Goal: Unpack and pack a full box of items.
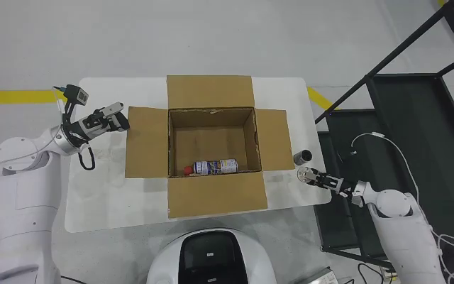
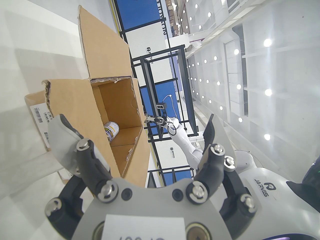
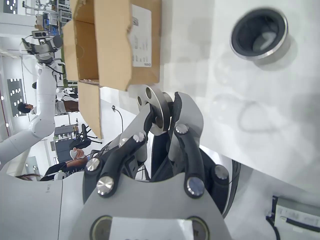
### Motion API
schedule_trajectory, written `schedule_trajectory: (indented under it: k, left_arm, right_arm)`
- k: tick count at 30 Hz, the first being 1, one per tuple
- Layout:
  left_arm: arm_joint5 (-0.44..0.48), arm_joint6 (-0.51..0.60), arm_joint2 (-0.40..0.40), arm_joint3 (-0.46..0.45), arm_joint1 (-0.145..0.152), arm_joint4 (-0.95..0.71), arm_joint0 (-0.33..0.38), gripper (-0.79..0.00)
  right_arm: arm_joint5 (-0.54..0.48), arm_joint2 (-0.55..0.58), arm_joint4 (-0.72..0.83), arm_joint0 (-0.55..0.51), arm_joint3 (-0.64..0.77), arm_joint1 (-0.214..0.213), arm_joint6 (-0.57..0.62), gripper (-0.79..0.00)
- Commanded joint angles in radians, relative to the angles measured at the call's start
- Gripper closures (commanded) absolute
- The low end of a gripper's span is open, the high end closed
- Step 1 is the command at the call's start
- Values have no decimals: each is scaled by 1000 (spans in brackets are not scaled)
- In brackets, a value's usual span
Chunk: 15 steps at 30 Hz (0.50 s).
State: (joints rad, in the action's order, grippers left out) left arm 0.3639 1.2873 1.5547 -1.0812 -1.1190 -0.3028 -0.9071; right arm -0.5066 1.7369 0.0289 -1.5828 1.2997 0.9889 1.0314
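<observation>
Cardboard box (image 1: 211,91) holds 1 labelled spray can (image 1: 216,166).

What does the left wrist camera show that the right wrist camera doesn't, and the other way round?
The left wrist view gives a look past the open left pincer into the cardboard box, where a can lies on the bottom. The right wrist view gives instead the right pincer shut on a metal disc with holes, and a dark metal-rimmed ring standing on the white table close by. Shared: the cardboard box with its flaps folded open, and the white table under it.
</observation>
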Motion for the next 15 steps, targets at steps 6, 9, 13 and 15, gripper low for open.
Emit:
schedule_trajectory:
  k: [6,9,13,15]
  left_arm:
    - [0,0,0,0,0,0,0,-785]
    - [0,0,0,0,0,0,0,-785]
    - [0,0,0,0,0,0,0,-785]
    - [0,0,0,0,0,0,0,-785]
  right_arm:
    - [8,-4,4,4,-5,1,-6,0]
    - [8,-4,4,4,-5,1,-6,0]
    - [23,-6,-7,7,-4,1,-30,0]
    - [54,-14,-62,22,-7,0,-74,0]
